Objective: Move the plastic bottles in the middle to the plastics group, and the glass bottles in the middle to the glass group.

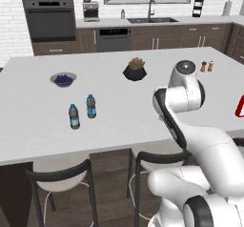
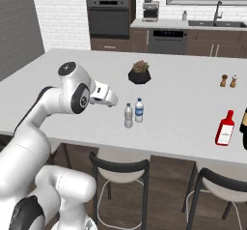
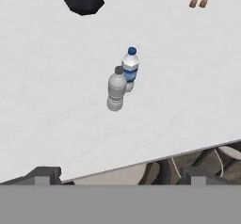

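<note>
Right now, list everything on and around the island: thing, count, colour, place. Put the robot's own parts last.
water bottles: two, clear, one grey-capped, one blue-capped with a blue label, upright side by side near the island's front edge.
dark-capped bottles: two, blue labels, upright on the island's left part.
red bottle: one, white label, upright at the island's right end.
plant pot: one, black, island centre.
bowl: one, grey with dark blue contents, island's left.
shakers: two, brown, far right.
island: one, white top.
stools: dark-framed, tucked under the front edge.
tool: one, dark fingers, open, above the front edge, facing the water bottles.
</note>
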